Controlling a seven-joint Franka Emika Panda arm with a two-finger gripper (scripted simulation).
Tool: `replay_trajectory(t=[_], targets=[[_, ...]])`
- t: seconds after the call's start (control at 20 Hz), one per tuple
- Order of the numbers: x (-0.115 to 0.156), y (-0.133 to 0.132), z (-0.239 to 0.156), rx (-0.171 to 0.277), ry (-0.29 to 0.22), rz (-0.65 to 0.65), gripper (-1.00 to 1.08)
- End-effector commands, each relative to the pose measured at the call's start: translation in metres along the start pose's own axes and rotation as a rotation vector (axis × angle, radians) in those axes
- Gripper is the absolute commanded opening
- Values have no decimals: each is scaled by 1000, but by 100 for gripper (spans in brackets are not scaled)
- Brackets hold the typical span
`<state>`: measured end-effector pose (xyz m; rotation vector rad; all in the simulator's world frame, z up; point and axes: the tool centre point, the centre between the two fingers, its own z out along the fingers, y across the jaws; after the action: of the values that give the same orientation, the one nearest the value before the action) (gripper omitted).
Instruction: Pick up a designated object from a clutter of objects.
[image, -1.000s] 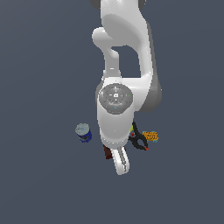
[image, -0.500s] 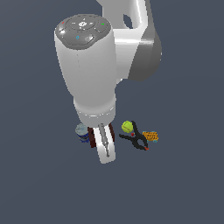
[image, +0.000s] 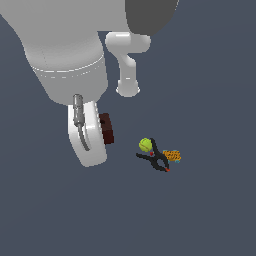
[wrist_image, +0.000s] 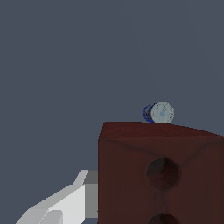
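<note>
The gripper (image: 96, 134) grasps the brick (image: 106, 128), its holed face filling the wrist view against one finger (wrist_image: 65, 203). Beyond the brick lies the can (wrist_image: 158, 113); well off to the side sit ball (image: 145, 145), clamp (image: 157, 158) and orange block (image: 172, 155).

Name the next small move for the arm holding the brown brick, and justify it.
Probably keep lifting up and to the left in the exterior view with the grip shut: the brown brick fills the wrist view beside a finger, and the ball, clamp and orange block lie apart.
</note>
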<state>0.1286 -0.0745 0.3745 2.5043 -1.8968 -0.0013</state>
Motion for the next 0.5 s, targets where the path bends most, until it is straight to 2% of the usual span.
replay_trajectory(t=[0.0,0.45], targets=[[7,2,-20,0,0,-1,-100],[21,5,-58,0,1,-1,-100]])
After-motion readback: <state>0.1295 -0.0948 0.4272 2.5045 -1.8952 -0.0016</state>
